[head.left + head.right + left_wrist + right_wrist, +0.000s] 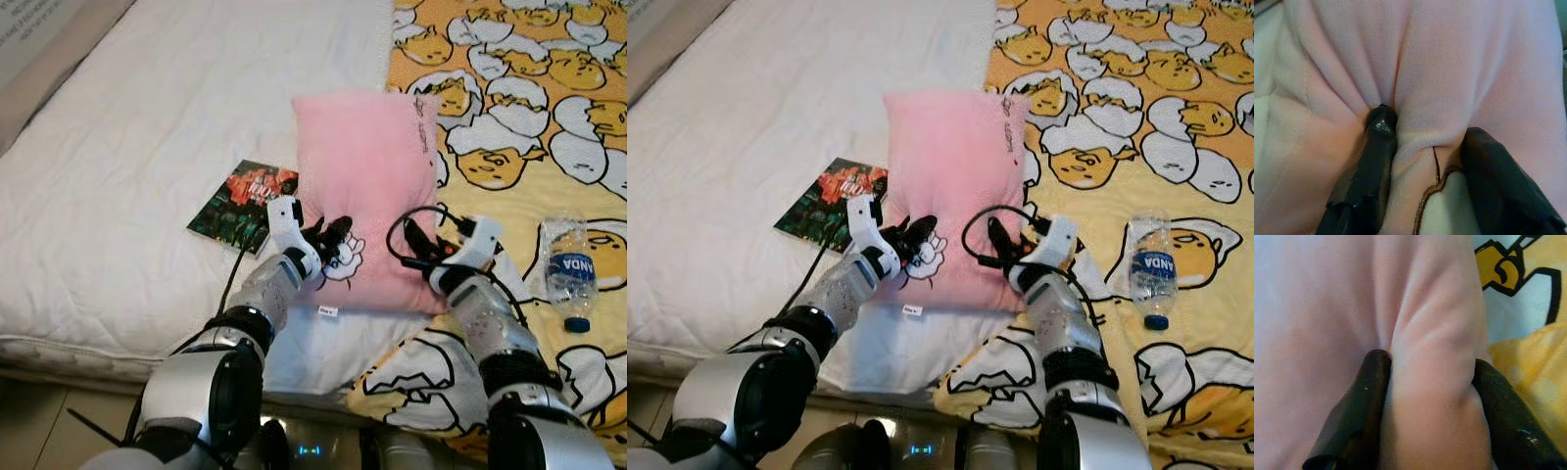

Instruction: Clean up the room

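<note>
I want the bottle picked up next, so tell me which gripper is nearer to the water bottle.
Right. The right gripper grips the pink pillow's near right edge, beside the water bottle. The left gripper pinches the pillow's near left corner, farther off.

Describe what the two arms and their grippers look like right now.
Both arms are silver with black joint bands. The left gripper has a white housing and glossy black fingers; a black cable runs along it. The right gripper matches, with looped black cable.

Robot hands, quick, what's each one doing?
Left gripper: shut on the pink pillow.
Right gripper: shut on the pink pillow too.
</note>
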Robot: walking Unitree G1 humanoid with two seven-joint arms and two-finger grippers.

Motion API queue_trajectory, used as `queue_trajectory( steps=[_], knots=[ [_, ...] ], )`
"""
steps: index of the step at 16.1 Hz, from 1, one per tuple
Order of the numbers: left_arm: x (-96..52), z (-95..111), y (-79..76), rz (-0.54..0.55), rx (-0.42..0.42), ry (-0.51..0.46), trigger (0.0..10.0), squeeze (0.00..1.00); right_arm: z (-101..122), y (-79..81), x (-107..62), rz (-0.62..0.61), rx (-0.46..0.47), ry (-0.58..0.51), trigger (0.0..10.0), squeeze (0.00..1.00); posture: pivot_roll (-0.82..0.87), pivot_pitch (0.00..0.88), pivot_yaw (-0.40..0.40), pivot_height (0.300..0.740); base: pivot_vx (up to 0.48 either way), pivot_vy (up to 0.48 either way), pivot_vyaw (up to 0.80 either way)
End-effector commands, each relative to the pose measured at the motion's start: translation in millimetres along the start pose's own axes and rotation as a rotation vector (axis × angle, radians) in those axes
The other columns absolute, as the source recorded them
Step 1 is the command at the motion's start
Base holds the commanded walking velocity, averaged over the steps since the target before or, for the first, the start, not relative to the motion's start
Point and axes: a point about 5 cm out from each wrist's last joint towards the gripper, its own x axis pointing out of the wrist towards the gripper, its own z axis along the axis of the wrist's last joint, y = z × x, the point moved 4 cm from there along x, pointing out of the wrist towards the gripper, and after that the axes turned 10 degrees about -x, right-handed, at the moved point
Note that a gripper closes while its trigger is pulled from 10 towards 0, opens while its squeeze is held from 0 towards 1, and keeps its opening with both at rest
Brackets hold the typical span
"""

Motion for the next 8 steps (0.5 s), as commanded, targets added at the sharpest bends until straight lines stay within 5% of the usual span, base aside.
queue_trajectory(
  steps=[1,8],
  knots=[
    [-3.2,-26.8,5.4,0.024,-0.012,0.101,0.0,0.00,-16.8,6.2,0.8,0.010,0.006,0.069,0.0,0.00,-0.22,0.185,0.027,0.740,0.000,0.000,0.00],
    [-7.0,0.1,17.4,0.071,-0.115,-0.051,0.0,0.00,-10.8,17.3,9.5,0.026,-0.008,0.035,0.0,0.00,-0.19,0.103,0.034,0.740,0.000,0.000,0.00]
  ],
)
